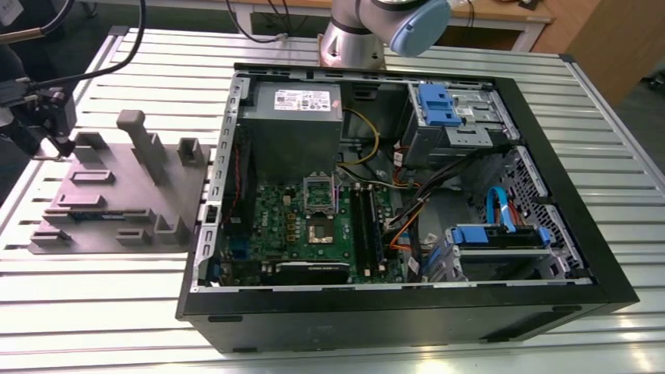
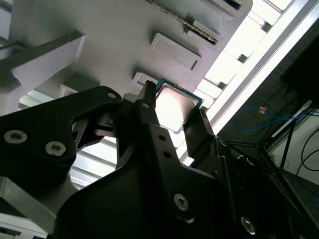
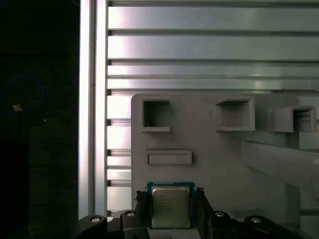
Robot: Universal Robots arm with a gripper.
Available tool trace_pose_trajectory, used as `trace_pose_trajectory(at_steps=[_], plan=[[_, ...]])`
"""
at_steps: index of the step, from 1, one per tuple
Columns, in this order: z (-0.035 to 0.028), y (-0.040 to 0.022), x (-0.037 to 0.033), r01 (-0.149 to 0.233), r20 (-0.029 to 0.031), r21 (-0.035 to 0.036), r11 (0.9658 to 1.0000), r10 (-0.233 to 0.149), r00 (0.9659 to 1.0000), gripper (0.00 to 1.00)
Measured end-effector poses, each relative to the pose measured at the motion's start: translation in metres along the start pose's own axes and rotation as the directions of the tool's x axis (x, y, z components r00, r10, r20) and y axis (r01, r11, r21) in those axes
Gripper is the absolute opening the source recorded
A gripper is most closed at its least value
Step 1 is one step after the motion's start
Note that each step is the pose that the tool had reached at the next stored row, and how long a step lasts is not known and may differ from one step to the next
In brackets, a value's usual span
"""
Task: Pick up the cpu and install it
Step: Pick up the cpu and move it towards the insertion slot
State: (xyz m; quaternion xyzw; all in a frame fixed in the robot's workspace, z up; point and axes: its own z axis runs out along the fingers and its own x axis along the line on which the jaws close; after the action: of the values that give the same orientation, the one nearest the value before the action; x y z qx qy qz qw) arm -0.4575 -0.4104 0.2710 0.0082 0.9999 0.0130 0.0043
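Note:
The cpu (image 3: 170, 206) is a small square chip with a shiny silver top and a thin green rim. In both wrist views it sits between my gripper's two black fingers, over the near edge of the grey fixture plate (image 3: 224, 164). My gripper (image 3: 170, 198) is shut on the cpu (image 2: 174, 105), one finger against each side. In the exterior view the gripper (image 1: 58, 136) hangs over the far left corner of the fixture plate (image 1: 124, 195). The motherboard socket (image 1: 320, 231) lies inside the open computer case, its metal frame raised.
The open black computer case (image 1: 406, 304) fills the middle of the slatted metal table (image 1: 93, 312). Inside are a grey power supply (image 1: 296, 117), blue drive brackets (image 1: 437, 105) and loose cables. The fixture plate carries raised blocks and empty pockets (image 3: 155, 114).

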Motion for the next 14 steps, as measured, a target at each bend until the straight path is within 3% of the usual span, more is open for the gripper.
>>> trace_pose_trajectory(at_steps=[14], plan=[[-0.0034,0.0001,0.0,0.0,0.0,0.0,1.0,0.0,1.0,0.47]])
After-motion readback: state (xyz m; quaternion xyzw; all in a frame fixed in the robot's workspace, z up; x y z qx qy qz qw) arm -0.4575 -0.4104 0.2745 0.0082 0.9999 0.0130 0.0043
